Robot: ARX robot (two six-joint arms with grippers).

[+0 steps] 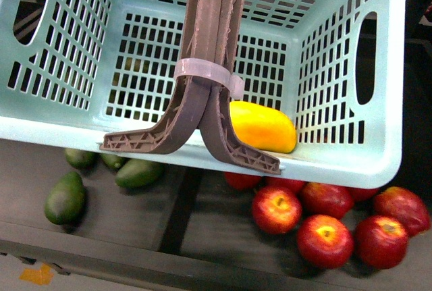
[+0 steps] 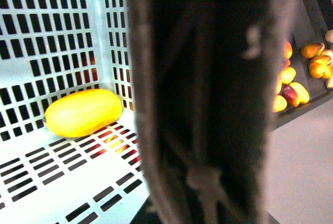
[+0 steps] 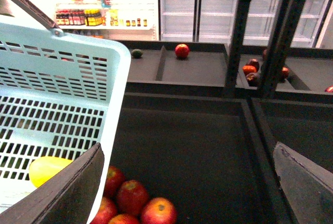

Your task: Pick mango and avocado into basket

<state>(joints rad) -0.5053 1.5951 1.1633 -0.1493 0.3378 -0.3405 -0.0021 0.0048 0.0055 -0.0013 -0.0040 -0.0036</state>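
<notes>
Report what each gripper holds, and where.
Right gripper holds nothing, fingers apart. Left gripper unseen; basket handles fill its view, and it holds the basket by them.

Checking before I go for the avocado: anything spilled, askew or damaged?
Nothing stands out. The mango lies whole in a corner of the basket, the handles stand tied together, and the apples lie grouped below.

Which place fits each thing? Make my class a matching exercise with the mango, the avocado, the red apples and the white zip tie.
Things:
1 mango
2 avocado
3 red apples
4 zip tie

Places:
A around the handles of the basket
B on the shelf, below the basket's right side
C on the basket's floor, in a corner
D on the shelf, below the basket's left side

Pairs: 1-C, 2-D, 3-B, 4-A
</notes>
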